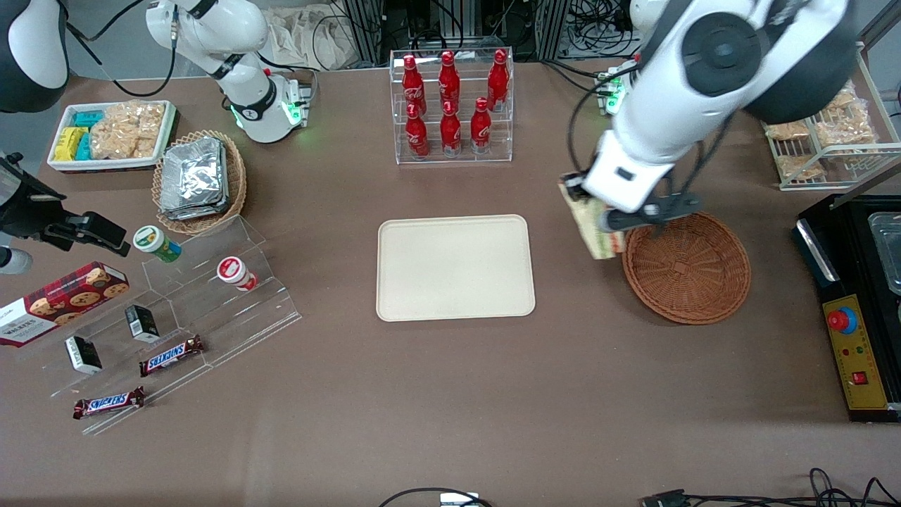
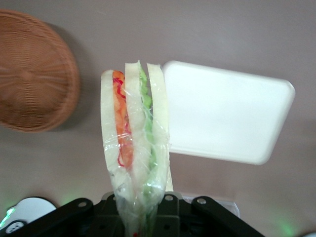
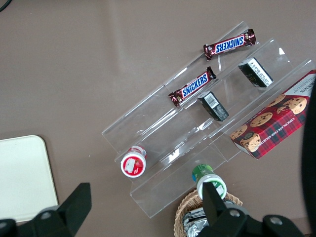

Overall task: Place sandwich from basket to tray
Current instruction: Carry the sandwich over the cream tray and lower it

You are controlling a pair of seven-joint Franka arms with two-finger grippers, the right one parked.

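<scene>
My left gripper point(image 1: 598, 218) is shut on the sandwich point(image 1: 597, 231), a wedge of pale bread with orange and green layers in clear wrap. It holds it in the air just beside the rim of the reddish-brown basket point(image 1: 686, 269), between basket and tray. The basket holds nothing. The cream tray point(image 1: 455, 267) lies flat at the table's middle. In the left wrist view the sandwich point(image 2: 134, 143) hangs from the gripper point(image 2: 140, 219), with the basket point(image 2: 34, 74) and the tray point(image 2: 227, 111) below on either side.
A clear rack of red bottles point(image 1: 450, 105) stands farther from the camera than the tray. A control box point(image 1: 855, 352) sits at the working arm's end. A tan basket of foil packs point(image 1: 197, 179) and clear snack steps point(image 1: 176, 310) lie toward the parked arm's end.
</scene>
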